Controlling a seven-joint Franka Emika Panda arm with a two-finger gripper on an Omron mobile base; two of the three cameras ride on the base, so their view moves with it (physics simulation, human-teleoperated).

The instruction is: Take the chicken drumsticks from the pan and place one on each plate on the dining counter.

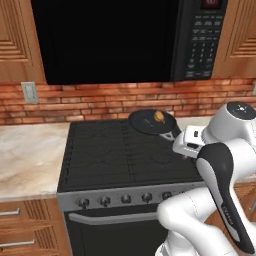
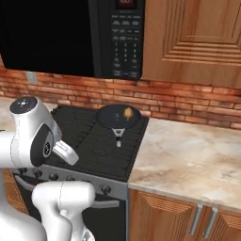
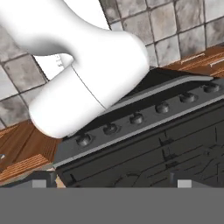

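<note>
Gripper jaws spread wide, nothing between them; just the two light fingertips at the bottom of the hand view, hovering above the front edge of the stove and its row of knobs. Hand is folded low over the stove's front right. The pan sits on the far right burner, handle pointing toward the near side. One golden-orange chicken drumstick lies inside it, right of centre. Pan well apart from the gripper. Marbled worktop right of the stove, another to its left. Black microwave hangs above, brick backsplash behind.
</note>
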